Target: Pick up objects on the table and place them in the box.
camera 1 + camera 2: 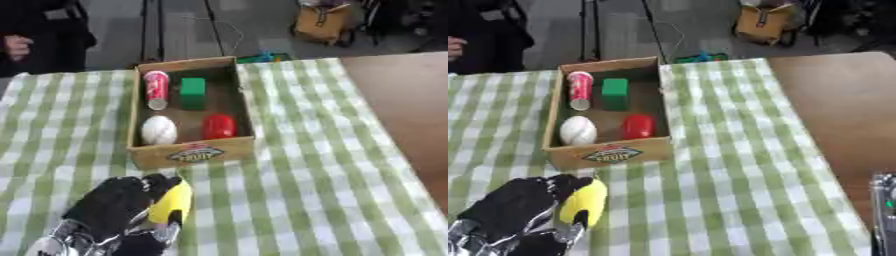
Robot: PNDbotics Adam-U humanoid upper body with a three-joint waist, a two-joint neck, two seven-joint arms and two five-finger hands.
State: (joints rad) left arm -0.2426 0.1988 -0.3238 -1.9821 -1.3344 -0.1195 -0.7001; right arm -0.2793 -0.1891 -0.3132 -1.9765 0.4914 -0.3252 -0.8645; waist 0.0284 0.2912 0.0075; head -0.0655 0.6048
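Left hand low at the view's left, just in front of the box, black fingers curled round a yellow object with the thumb closing beneath it. Yellow object long and rounded, tilted with its upper end toward the box front, lower end partly covered by the fingers; exact kind hard to make out. Wrist and forearm cut off by the bottom edge, silver joints just visible there. Whether the yellow object touches the checked cloth cannot be told, hidden by the hand. Box open-topped, cardboard, standing on the green-and-white cloth over the bench, a printed label on its near wall, the word "FRUIT" readable. Inside the box: a red-and-white can lying along the left wall, a green block just beside it toward the middle, a white ball in the near left corner, a red rounded thing beside the ball at the near right. Bare brown bench surface right of the box, past the cloth's edge. In the right eye view only, a silver and dark part at the lower right corner, cut off by the frame; right hand itself not shown, so no telling its fingers.
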